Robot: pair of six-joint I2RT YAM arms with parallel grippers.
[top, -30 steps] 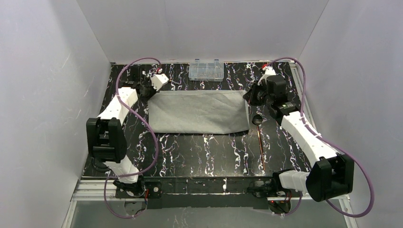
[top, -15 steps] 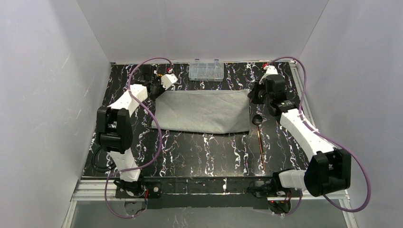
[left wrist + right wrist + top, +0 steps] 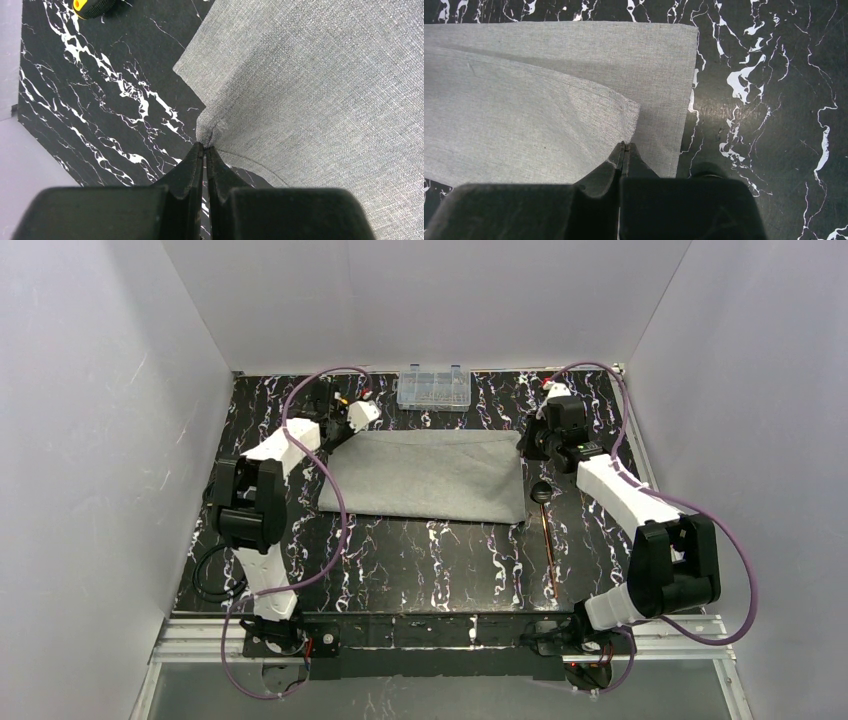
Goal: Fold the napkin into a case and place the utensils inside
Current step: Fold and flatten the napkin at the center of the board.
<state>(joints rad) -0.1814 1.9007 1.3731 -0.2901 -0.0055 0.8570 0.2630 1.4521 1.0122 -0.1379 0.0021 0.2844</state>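
The light-grey napkin point(image 3: 425, 475) lies folded over on the black marbled table point(image 3: 440, 560). My left gripper point(image 3: 340, 438) is shut on the upper layer's back left corner point(image 3: 210, 131). In the left wrist view, its tips point(image 3: 205, 146) pinch puckered cloth. My right gripper point(image 3: 526, 443) is shut on the upper layer's back right corner. In the right wrist view, that gripper point(image 3: 625, 146) holds the upper layer point(image 3: 524, 120) above the lower layer point(image 3: 664, 60). The utensils point(image 3: 546, 535) lie right of the napkin, dark spoon head point(image 3: 542, 491) farthest from me.
A clear plastic compartment box point(image 3: 434, 387) stands at the table's back edge. A screwdriver with an orange-and-black handle point(image 3: 92, 5) lies beyond the napkin's left corner. White walls close in the table on three sides.
Both grippers have carried the held napkin edge toward the front, the left one also moving right. Both arms have swung inward. The sagging upper layer now lies flatter.
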